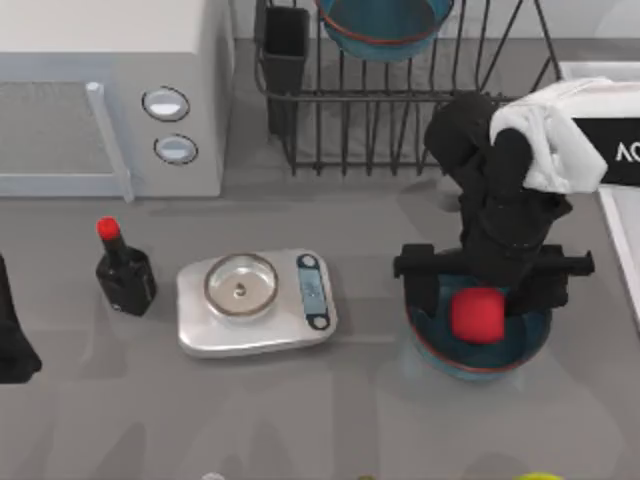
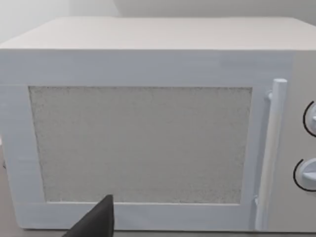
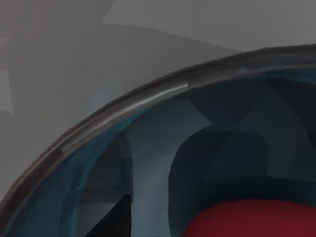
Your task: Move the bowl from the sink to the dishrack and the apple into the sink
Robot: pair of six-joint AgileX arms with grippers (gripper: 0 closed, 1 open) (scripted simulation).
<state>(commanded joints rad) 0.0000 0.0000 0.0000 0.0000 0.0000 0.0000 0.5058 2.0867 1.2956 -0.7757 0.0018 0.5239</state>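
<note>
A teal bowl [image 1: 385, 25] with a red-brown rim rests in the black wire dishrack [image 1: 330, 130] at the back. A second, identical-looking bowl [image 1: 432, 335] stands on the table right of centre and holds the red apple [image 1: 477, 315]. My right gripper [image 1: 480, 300] hangs open over that bowl, its fingers on either side of the apple and apart from it. In the right wrist view the apple [image 3: 247, 219] lies inside the bowl's rim [image 3: 148, 96], with a dark fingertip [image 3: 116, 219] beside it. The sink [image 1: 622, 250] shows as a pale rim at the right edge.
A white microwave [image 1: 110, 100] fills the back left and faces the left wrist camera [image 2: 148, 138]. In front of it stand a black bottle with a red cap [image 1: 122, 270] and a silver kitchen scale [image 1: 255, 300]. My left arm [image 1: 10, 340] is parked at the left edge.
</note>
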